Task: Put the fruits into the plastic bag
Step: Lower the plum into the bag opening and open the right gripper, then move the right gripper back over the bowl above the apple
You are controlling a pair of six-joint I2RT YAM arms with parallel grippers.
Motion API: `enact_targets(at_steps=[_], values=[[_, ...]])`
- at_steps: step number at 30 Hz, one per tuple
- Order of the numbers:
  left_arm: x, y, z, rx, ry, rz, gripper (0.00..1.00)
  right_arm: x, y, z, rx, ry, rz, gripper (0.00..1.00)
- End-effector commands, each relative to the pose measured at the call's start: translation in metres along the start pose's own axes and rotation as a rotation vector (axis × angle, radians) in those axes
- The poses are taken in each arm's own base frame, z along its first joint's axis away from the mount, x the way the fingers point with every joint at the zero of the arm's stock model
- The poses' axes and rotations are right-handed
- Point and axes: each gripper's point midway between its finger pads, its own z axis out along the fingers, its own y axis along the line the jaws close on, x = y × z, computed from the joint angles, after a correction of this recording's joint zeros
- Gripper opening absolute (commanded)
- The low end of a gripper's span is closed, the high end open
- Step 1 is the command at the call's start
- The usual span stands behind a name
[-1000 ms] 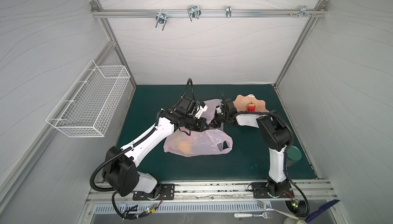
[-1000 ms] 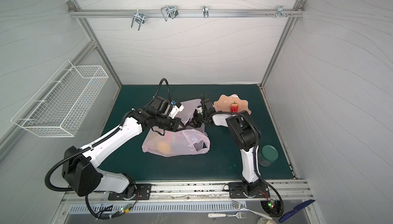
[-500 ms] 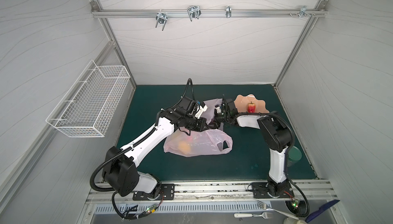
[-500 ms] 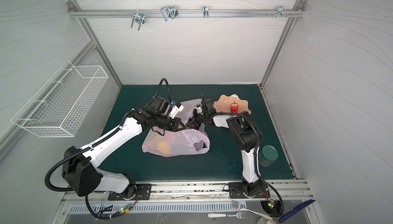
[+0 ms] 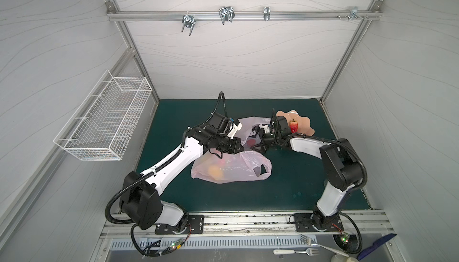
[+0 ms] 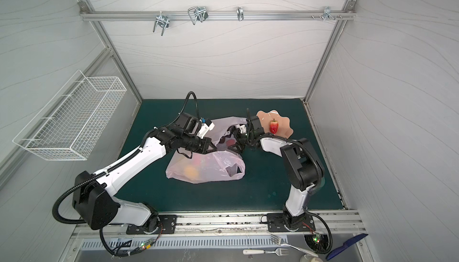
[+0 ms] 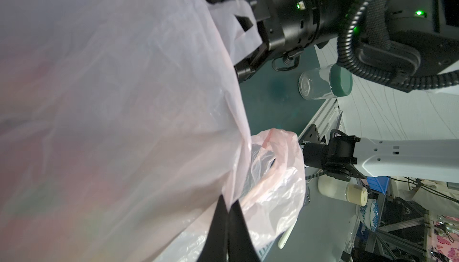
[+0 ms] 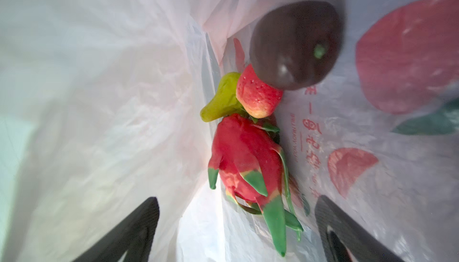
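The pale pink plastic bag lies mid-table. My left gripper is shut on the bag's upper edge and holds the mouth lifted. My right gripper is open inside the mouth, with nothing between its fingers. Ahead of it in the bag lie a dragon fruit, a strawberry, a green pear and a dark brown round fruit. A yellow-orange fruit shows through the film. Another strawberry lies on the peach plate.
A white wire basket hangs on the left wall. A clear jar with a green lid stands on the mat near the right arm's base. Forks lie on the front ledge, off the mat.
My right gripper's jaws have spread wider at the bag's mouth, and it has shifted slightly up and to the right. The left arm and the bag hold still.
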Motion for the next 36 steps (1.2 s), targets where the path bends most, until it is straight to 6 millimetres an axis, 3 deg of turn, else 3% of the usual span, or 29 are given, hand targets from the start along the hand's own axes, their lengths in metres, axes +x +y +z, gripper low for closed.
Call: enact_targets(at_steps=[1,11,16,24,30,36], values=[[-0.010,-0.003,-0.003,0.004,-0.031,0.018,0.00,0.007,-0.012,-0.018,0.057,-0.007,-0.006,0.99],[-0.009,-0.002,-0.001,0.008,-0.027,0.015,0.00,0.022,-0.024,-0.062,0.171,-0.046,-0.083,0.99],[-0.009,-0.001,0.000,0.010,-0.029,0.013,0.00,0.020,-0.032,-0.095,0.258,-0.102,-0.129,0.99],[-0.008,-0.001,0.001,0.013,-0.030,0.010,0.00,0.015,-0.040,-0.128,0.328,-0.163,-0.152,0.99],[-0.007,-0.001,0.000,0.013,-0.030,0.009,0.00,0.001,-0.043,-0.146,0.466,-0.205,-0.239,0.99],[-0.003,-0.001,-0.002,0.010,-0.033,0.002,0.00,-0.032,-0.052,-0.174,0.703,-0.286,-0.370,0.98]])
